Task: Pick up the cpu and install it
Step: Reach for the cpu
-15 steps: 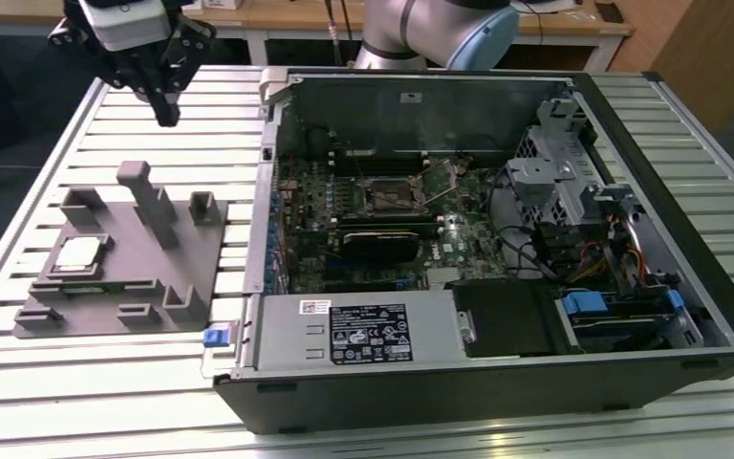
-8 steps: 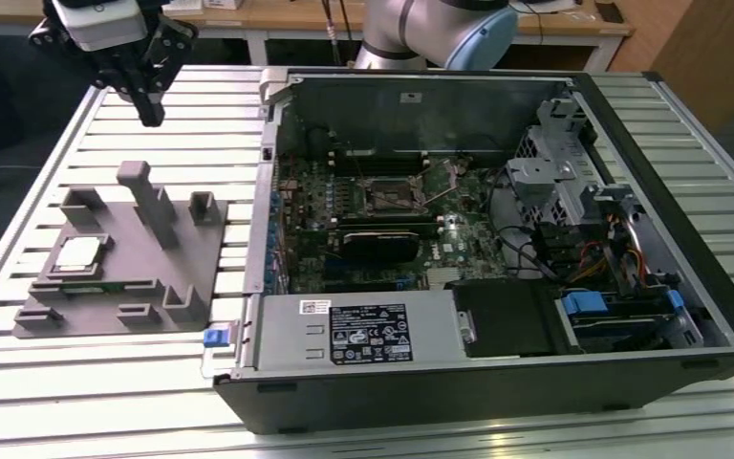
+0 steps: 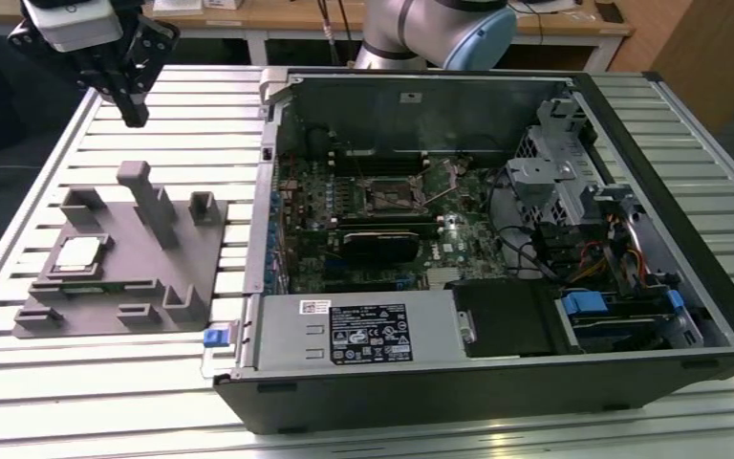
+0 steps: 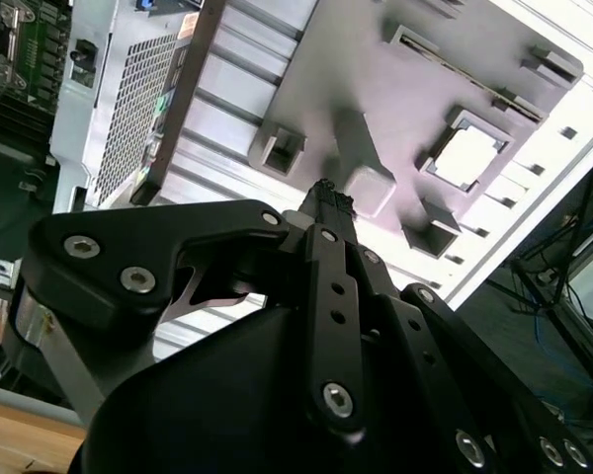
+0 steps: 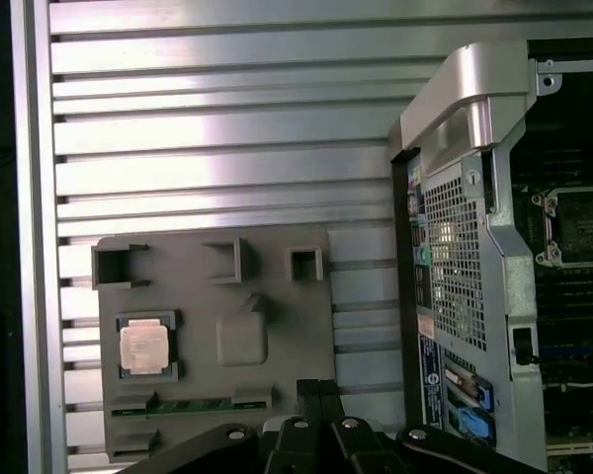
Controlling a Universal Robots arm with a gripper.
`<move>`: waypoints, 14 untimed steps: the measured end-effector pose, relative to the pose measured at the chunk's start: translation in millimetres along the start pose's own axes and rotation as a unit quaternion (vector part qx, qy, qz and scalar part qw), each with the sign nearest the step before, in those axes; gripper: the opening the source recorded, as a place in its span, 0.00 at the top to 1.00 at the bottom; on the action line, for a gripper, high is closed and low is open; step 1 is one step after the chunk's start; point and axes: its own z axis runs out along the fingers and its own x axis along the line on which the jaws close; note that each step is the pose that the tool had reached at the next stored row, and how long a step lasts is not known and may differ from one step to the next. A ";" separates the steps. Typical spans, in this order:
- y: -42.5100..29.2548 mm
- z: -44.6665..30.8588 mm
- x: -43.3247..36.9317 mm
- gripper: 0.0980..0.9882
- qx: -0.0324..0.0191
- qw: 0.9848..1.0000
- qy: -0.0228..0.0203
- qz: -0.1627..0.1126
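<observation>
Cpu (image 3: 77,253) flat in a square pocket at the exterior view's left, pale metal top up, tan rim just inside the pocket walls; same pocket, same pose in both wrist views (image 4: 469,156) (image 5: 143,348). Nothing touching it.

Grey fixture (image 3: 131,273) under and around the cpu, lying on the slatted metal surface (image 3: 112,402) in the lower left of the exterior view; several upright posts and small open boxes rising from it, tallest post near its middle. A narrow slot with a green strip along one edge, seen in the first wrist view (image 5: 208,296).

Claw (image 3: 135,117) in the upper left of the exterior view, hanging fingers-down above the surface, beyond the fixture's far edge and well apart from the cpu. Fingers pressed together, holding nothing; closed tips plain in both wrist views (image 4: 326,193) (image 5: 319,387), seen there against the fixture (image 4: 376,89).

Robot arm (image 3: 431,29) at top centre of the exterior view, behind the case.

Open computer case (image 3: 469,402) across the centre and right of the exterior view, lying on its side on the surface, just beside the fixture. Inside, green motherboard (image 3: 450,229) with a dark metal-framed socket (image 3: 386,199) near its middle; the socket also in the first wrist view (image 5: 573,227). Grey box with a white label (image 3: 355,330) along the near side of the case. Drive bays and bundled cables (image 3: 596,239) toward the right.
</observation>
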 end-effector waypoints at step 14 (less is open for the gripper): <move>-2.7 -0.4 17.5 0.99 0.000 1.000 0.000 0.000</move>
